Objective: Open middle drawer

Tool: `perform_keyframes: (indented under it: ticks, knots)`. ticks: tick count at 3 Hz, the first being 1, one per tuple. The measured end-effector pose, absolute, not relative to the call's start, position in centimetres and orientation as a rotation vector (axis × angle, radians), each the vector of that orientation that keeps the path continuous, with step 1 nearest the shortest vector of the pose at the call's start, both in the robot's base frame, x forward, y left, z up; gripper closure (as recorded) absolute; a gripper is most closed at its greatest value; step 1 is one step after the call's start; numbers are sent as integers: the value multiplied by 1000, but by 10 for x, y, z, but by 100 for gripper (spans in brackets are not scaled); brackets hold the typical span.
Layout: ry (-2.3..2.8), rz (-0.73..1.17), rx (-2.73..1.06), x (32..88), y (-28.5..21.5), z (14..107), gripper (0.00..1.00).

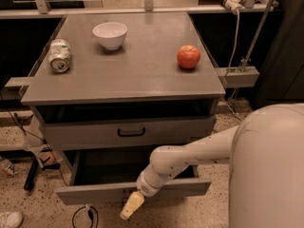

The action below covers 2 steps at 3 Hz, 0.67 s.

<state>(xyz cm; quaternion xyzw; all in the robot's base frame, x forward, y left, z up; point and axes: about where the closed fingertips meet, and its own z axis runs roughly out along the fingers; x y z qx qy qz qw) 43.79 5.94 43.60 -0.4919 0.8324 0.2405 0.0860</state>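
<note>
— Where is the middle drawer?

— The middle drawer [95, 193] sits low in the gray metal cabinet [133, 82]; it stands drawn out toward me, its dark inside open to view from above; its gray front runs across the bottom of the scene, and I cannot see its handle.

— And the gripper?

— The gripper [131, 206] is a pale yellowish tip at the end of the white arm [190, 156]; it hangs just below the lower edge of that drawer front, a little right of the front's middle, pointing down and to the left toward the speckled floor [28, 208]; the wrist crosses in front of the drawer front; whether the tip touches the front I cannot tell; whether it is spread or pressed together I cannot tell either, and I see nothing in its grasp.

— What else is there?

— Above, the top drawer [85, 134] is closed, a black handle [131, 132] at its centre; on the cabinet's top stand a white bowl [110, 34], a crushed can [60, 55] lying on its side at the left, and a red apple [188, 56] at the right.
</note>
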Motion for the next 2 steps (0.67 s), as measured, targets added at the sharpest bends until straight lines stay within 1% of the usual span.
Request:
perform_keyframes:
  ticks: [2]
  knots:
    - [2487,736,-1496,437,63,429,0]
